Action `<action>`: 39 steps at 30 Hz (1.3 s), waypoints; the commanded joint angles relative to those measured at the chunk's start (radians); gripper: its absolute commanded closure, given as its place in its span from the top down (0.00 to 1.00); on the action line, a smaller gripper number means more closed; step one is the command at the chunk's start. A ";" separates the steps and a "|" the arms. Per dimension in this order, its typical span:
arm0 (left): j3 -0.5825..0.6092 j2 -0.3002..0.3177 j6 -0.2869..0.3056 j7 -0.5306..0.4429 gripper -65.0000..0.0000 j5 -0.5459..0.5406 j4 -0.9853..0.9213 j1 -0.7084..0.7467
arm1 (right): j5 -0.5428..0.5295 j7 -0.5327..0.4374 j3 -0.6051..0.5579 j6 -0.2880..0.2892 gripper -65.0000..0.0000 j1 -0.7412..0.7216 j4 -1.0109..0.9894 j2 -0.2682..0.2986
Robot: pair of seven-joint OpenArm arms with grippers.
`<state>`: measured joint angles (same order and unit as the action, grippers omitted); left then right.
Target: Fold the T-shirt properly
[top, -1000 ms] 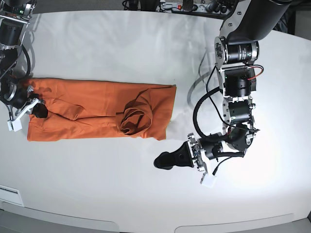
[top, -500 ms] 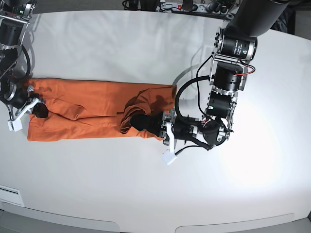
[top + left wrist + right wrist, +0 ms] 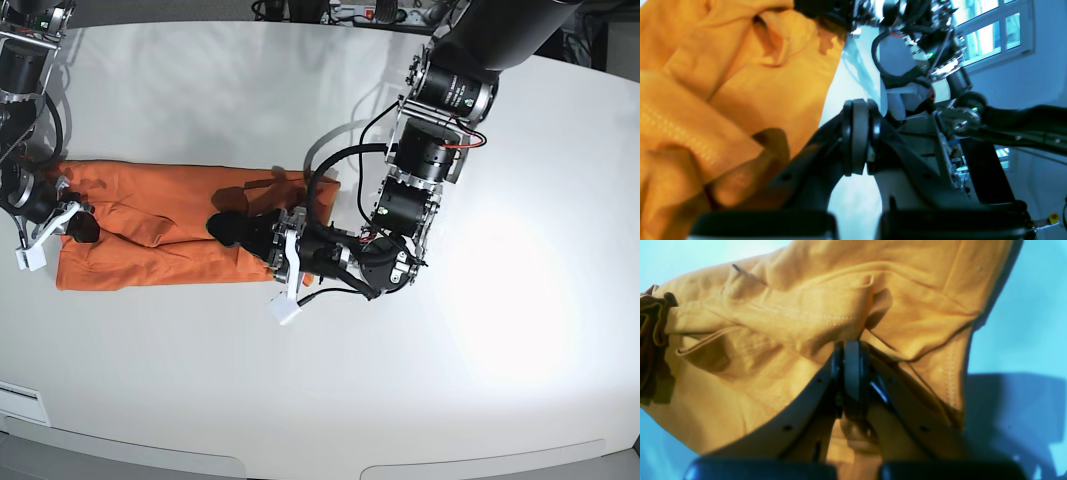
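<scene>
Base cam looks straight down from overhead at the whole white table (image 3: 520, 330). The two wrist cams sit right behind their dark closed jaws, super close, aimed along the fingers. All three catch the plain orange short-sleeved T-shirt (image 3: 160, 230) (image 3: 723, 83) (image 3: 826, 306).

both pincers closed: left pincer (image 3: 228, 228) outstretched, right pincer (image 3: 80, 230) low.

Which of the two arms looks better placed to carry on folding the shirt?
Probably the left gripper: shut, it reaches over the middle of the thin orange T-shirt, apparently dragging one end inward. The right gripper merely hovers over the far end.
</scene>
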<state>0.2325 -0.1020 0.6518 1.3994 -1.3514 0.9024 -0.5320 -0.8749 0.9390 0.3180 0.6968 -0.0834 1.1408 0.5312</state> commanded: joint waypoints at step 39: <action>0.282 0.161 -0.076 -0.003 0.00 0.354 0.016 -0.154 | 0.011 0.026 0.003 0.001 0.00 -0.008 0.010 0.017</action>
<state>0.5163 0.0612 0.5766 1.3876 -1.0126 0.9035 -0.6590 -0.8753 0.9424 0.3180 0.6971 -0.0834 1.1408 0.5312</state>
